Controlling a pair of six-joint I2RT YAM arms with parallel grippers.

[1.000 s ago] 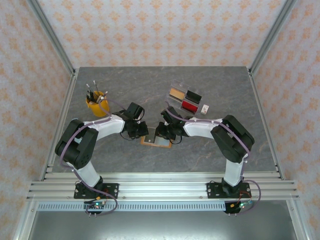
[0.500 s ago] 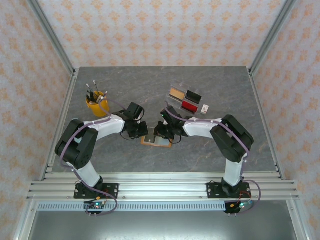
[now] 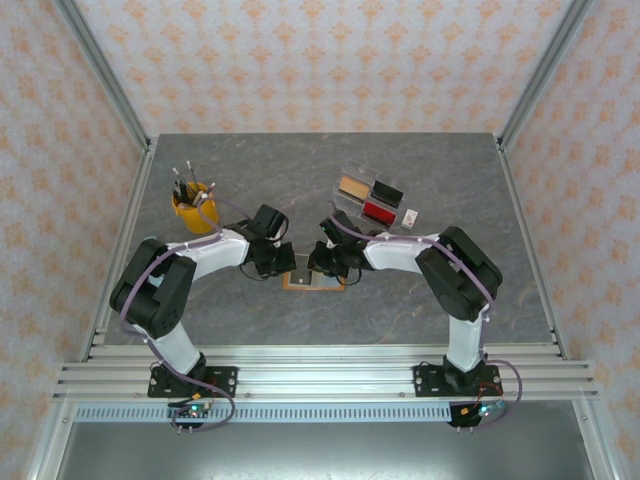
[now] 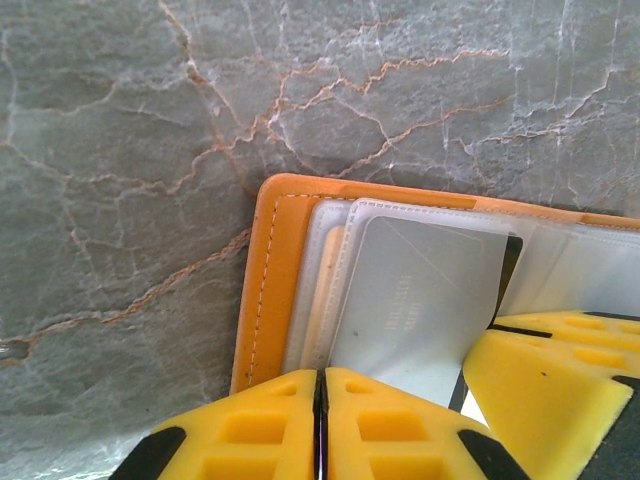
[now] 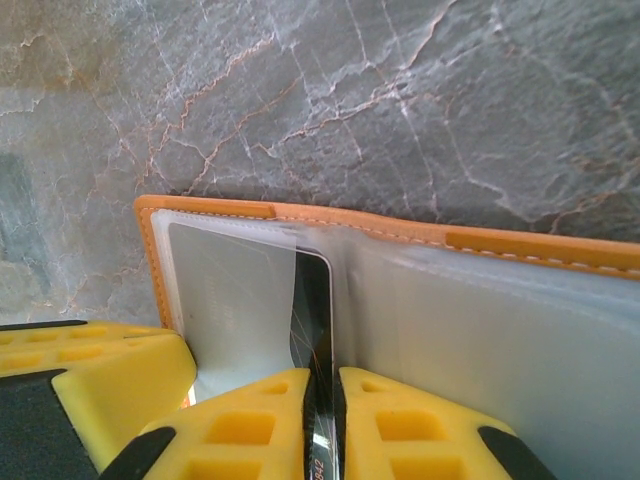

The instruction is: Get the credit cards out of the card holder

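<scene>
The flat orange folding card holder [image 3: 313, 281] lies open in the middle of the grey stone surface [image 3: 420, 300], between the two arms. Its long side runs left to right and its pale lining faces up. We see the right tool [image 5: 322, 415] pinching a thin dark card [image 5: 316, 320] by the clear pockets. The left tool [image 4: 322, 405] is squeezed tight together on the holder's left end.

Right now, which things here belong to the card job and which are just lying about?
Job: orange card holder, dark card in its sleeve, left hand, right hand.
Lying about: yellow cup of tools, clear tray of pieces, small white item.
</scene>
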